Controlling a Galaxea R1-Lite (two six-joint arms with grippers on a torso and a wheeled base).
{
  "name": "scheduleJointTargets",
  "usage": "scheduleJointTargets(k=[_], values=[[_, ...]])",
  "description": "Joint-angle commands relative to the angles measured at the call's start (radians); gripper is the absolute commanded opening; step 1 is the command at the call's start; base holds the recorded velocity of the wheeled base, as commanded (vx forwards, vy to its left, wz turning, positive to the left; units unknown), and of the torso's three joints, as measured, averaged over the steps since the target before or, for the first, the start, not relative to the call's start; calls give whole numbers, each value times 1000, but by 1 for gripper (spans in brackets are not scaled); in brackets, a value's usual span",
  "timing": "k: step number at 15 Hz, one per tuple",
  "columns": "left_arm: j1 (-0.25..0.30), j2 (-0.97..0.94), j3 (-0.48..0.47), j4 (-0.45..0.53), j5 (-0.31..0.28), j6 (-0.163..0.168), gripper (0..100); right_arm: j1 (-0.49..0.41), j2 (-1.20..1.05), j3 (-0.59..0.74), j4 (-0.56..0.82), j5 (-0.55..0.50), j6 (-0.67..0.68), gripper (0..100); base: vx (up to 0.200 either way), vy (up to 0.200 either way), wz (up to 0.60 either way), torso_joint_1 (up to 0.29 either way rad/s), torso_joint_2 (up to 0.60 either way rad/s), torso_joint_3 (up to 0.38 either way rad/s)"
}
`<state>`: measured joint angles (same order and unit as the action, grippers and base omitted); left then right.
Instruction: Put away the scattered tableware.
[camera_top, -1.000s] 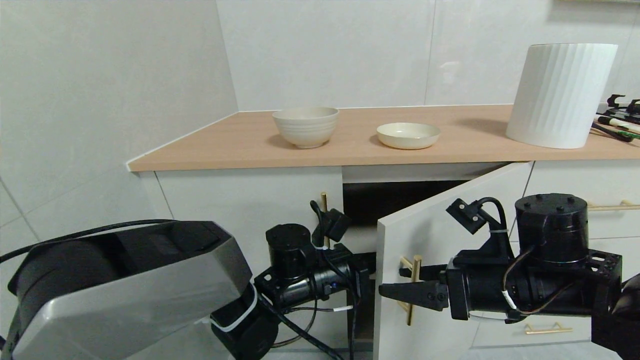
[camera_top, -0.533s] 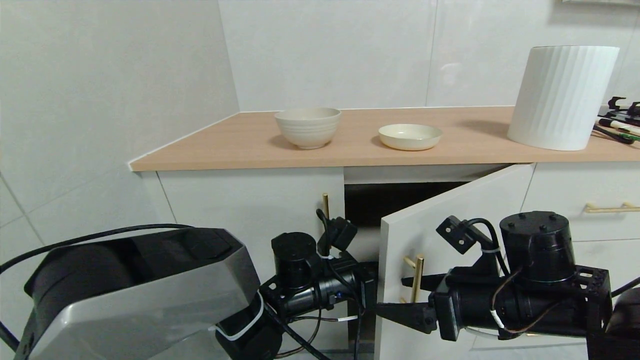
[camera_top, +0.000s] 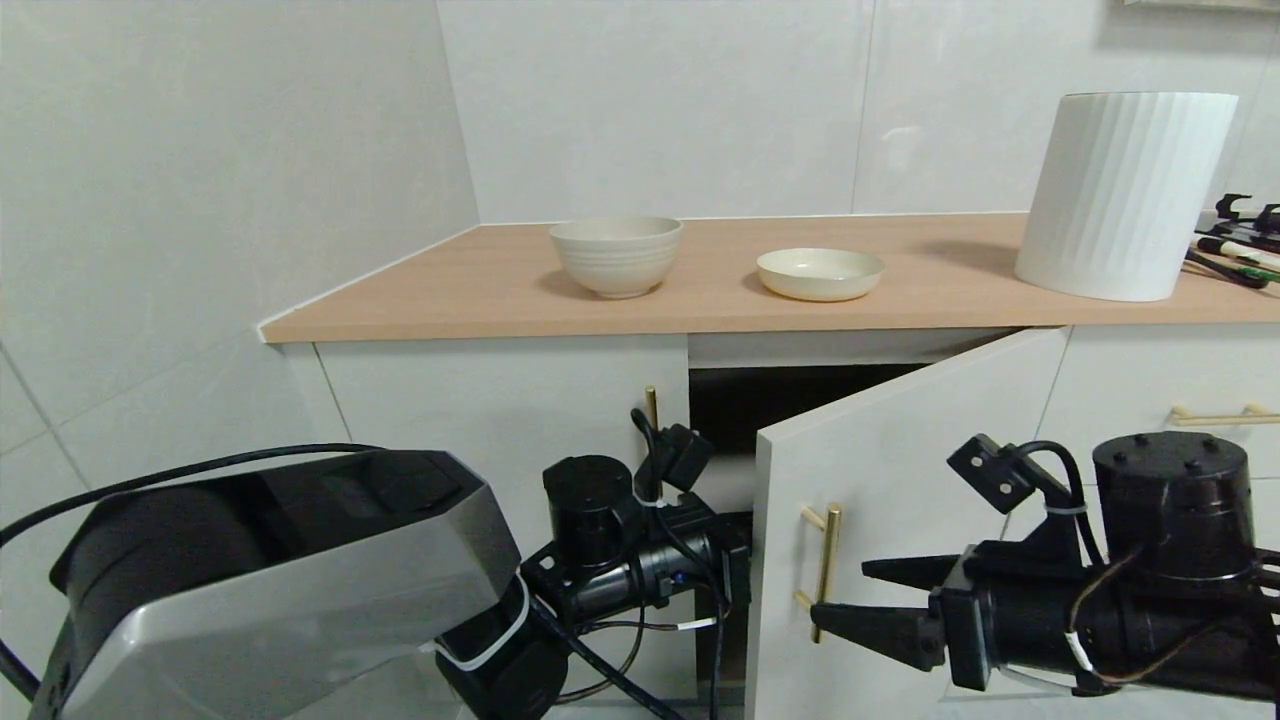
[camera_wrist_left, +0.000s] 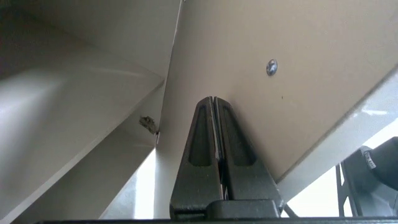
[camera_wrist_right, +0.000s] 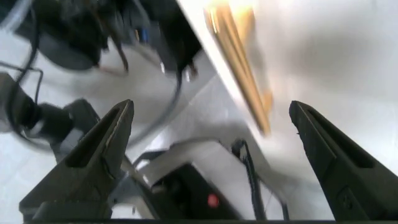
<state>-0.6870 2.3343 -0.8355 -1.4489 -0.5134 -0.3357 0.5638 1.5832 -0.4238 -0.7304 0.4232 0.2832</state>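
Observation:
A beige bowl (camera_top: 616, 255) and a shallow cream dish (camera_top: 820, 273) stand on the wooden counter (camera_top: 480, 295). Below them a white cabinet door (camera_top: 900, 480) hangs partly open, its gold handle (camera_top: 826, 560) upright. My right gripper (camera_top: 842, 593) is open, level with the handle and just to its right, nothing between its fingers (camera_top: 900, 572). In the right wrist view the right gripper (camera_wrist_right: 210, 106) is spread wide with the handle (camera_wrist_right: 242, 74) beyond it. My left gripper (camera_wrist_left: 212, 102) is shut and rests against the door's inner face (camera_wrist_left: 298, 93). The left arm (camera_top: 610, 560) sits low in the gap.
A tall white ribbed container (camera_top: 1130, 190) stands at the counter's right, with dark utensils (camera_top: 1235, 250) beside it. A drawer with a gold handle (camera_top: 1215, 412) lies right of the door. Tiled walls close the left and back.
My right gripper has drawn back to the right, off the gold handle it straddled before. The door stands about as wide open as before. The left arm has hardly moved.

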Motion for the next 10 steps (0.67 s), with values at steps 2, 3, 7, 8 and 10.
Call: scheduleJointTargets(k=[2,3,7,8,10], values=[[0,-1,1,-1,0,-2,0,-5,-111,114,-9,2,-1,100,0,0,0,0,0,0],[0,-1,0,-1,0,-2,0,-5,-118,123,-7,3,-1,100,0,0,0,0,0,0],[-9,-7,-8,16,-2,-6,0,-5,-118,155,-7,3,-1,100,-50,0,0,1,2,2],[-8,-13,-25,53,-2,-6,0,-5,-118,162,-7,3,-1,100,-200,0,0,12,2,7],[-8,4,-80,79,-2,-6,0,-5,-121,163,-7,3,-1,100,-200,0,0,12,5,-2]])
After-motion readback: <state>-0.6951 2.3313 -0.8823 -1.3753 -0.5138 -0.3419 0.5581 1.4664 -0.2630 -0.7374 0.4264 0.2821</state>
